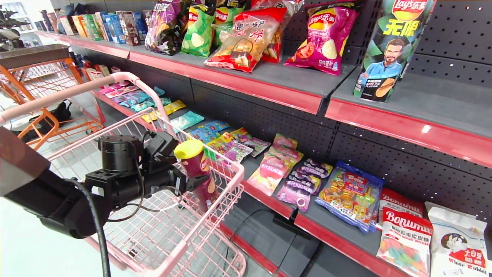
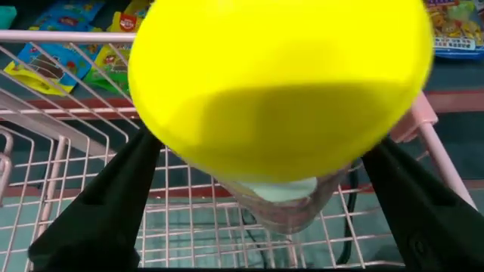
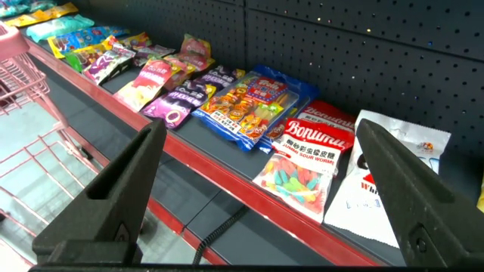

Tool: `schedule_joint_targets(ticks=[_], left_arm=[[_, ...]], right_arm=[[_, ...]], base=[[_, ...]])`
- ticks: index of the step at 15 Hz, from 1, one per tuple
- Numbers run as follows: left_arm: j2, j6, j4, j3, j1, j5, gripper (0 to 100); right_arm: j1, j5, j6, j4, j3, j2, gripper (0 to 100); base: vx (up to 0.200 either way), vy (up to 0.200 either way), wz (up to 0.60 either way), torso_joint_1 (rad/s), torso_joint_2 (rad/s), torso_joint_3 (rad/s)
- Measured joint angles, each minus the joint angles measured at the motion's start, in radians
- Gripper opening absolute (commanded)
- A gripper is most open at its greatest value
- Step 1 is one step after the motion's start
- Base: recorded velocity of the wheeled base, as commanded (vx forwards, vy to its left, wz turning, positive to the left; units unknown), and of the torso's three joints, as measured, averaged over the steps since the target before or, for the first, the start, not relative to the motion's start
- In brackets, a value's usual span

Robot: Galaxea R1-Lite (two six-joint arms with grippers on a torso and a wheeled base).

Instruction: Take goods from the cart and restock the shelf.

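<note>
- The chip can (image 1: pixel 195 164) stands inside the pink cart (image 1: pixel 239 173), at the cart's front corner on the shelf side. Its yellow lid (image 1: pixel 188 149) rises above the cart's rim.
- The left gripper (image 1: pixel 194 181) is open around the can's upper body just under the lid, with one finger on each side. From the left wrist view, the lid (image 2: pixel 280 91) sits between the two black fingers (image 2: pixel 106 211). Whether the base rests on the cart's floor cannot be told.
- The can's long axis runs close to vertical, lid end up. The lid leans a little back toward the cart's handle and the base sits nearer the front wall.
- Judged by its look, the can is a stiff, light tube with a smooth, glossy wall. It will not sag, but it may slip or swing if held loosely, and the contents are likely brittle.
- The body below the lid is the best place to hold it. The lid itself would probably pop off.
- The right gripper (image 3: pixel 261 130) is spread wide and holds nothing. It hangs beyond the cart's front, over the lower shelf (image 3: pixel 227 177) and its candy bags (image 3: pixel 249 102).
- The upper shelf (image 1: pixel 269 79) runs above and beyond the cart.
</note>
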Motion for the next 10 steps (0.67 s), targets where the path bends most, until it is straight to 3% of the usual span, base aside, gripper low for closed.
schedule_joint_targets(ticks=[1, 8, 10], left_arm=[[0.011, 0.0, -0.001, -0.013, 0.0, 0.006, 0], [0.032, -0.009, -0.015, -0.019, 0.0, 0.014, 0], [0.001, -0.044, -0.001, -0.014, 0.004, 0.035, 0]], right_arm=[[0.0, 0.0, 0.0, 0.0, 0.0, 0.0, 100], [0.0, 0.0, 0.0, 0.0, 0.0, 0.0, 100], [0.0, 0.0, 0.0, 0.0, 0.0, 0.0, 100]], base=[[0.0, 0.0, 0.0, 0.0, 0.0, 0.0], [0.0, 0.0, 0.0, 0.0, 0.0, 0.0], [0.0, 0.0, 0.0, 0.0, 0.0, 0.0]])
